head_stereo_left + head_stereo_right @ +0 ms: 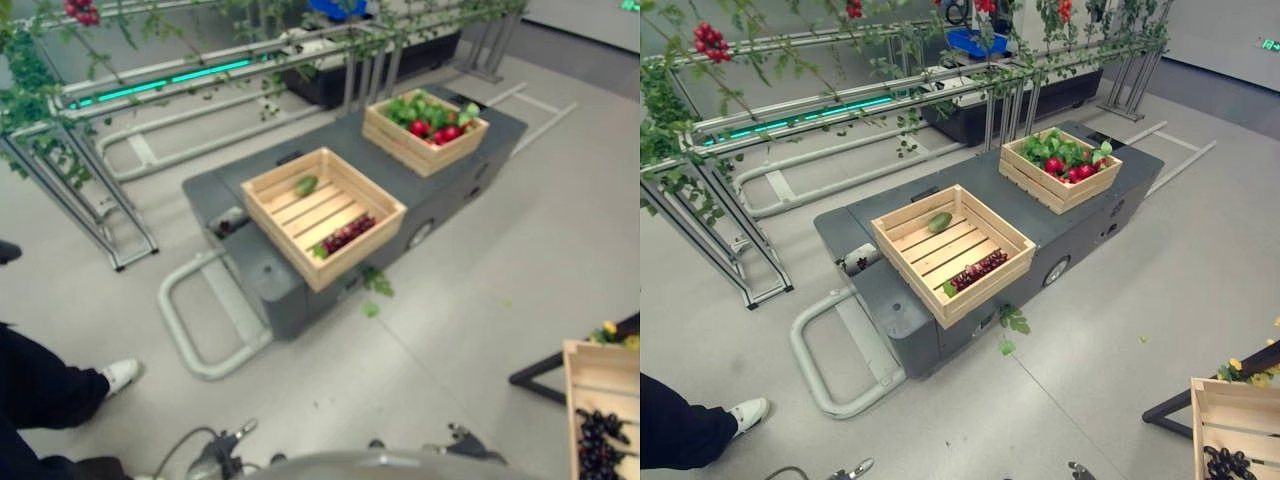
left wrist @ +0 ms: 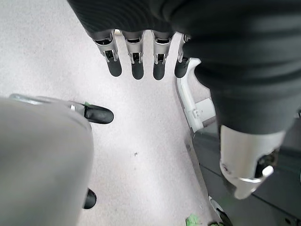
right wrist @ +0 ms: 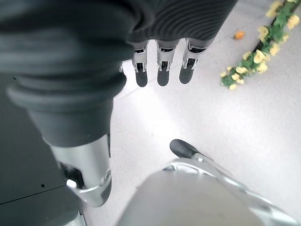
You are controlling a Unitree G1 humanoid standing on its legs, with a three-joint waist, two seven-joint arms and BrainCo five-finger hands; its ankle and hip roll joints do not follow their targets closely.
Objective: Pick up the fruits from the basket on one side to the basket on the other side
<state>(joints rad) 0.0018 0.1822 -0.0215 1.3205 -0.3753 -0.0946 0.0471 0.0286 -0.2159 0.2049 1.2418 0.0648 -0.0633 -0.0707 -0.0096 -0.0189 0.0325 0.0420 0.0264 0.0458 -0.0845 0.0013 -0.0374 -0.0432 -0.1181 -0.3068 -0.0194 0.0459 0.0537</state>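
The dark grey cart (image 1: 1080, 215) runs from 7 o'clock to 1 o'clock across the floor and carries 2 wooden crates.

The near crate (image 1: 952, 250) sits towards 7 o'clock and holds little: a green fruit (image 1: 939, 222) by its far wall and a bunch of dark red grapes (image 1: 978, 268) by its near wall, well apart.

The far crate (image 1: 1060, 168) towards 1 o'clock is piled with red fruits (image 1: 1070, 170) among green ones.

The scene fits fruit going either way between the 2 crates, so which crate feeds which I cannot settle.

The left robot hand (image 2: 136, 59) and the right robot hand (image 3: 162, 66) both hang over the floor with fingers straight and nothing in them.

In my judgement, a good pick takes 1 fruit from the top, wrapped from above and lifted clear of the slatted walls.
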